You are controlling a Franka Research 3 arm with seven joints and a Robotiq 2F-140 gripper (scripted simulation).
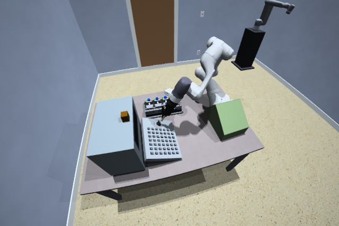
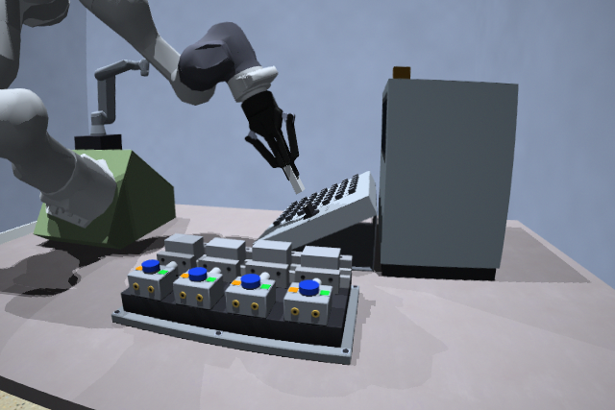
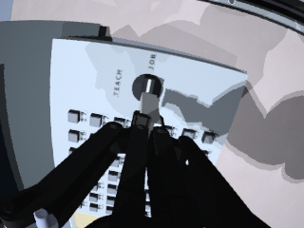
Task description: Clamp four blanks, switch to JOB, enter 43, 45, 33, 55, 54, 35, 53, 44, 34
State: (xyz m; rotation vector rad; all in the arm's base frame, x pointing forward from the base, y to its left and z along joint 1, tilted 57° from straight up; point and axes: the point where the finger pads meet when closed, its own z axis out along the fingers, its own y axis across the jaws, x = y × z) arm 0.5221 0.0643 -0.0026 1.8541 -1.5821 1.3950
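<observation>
My gripper [image 2: 299, 190] [image 3: 146, 104] is shut and empty. Its tips are just above the key panel [image 1: 177, 156] [image 3: 71, 54], over the key side of the black selector [image 2: 308, 210] [image 3: 139, 88]. The selector's white mark points to JOB; its lower part is hidden by the fingers in the wrist view. The keys [image 1: 162, 141] show no lit key. The amber lamp [image 1: 124, 115] [image 2: 401, 73] looks dark. On the vise fixture [image 2: 233, 338], all four blue valves look pushed in, with amber and green lenses lit. Pale grey blanks sit at the stations; whether any sticks out is unclear.
The tall grey cabinet [image 1: 112, 127] [image 2: 447, 172] stands beside the panel. A green sloped box [image 1: 232, 119] [image 2: 149, 197] stands near the arm's base. The fixture lies close to the panel's selector end.
</observation>
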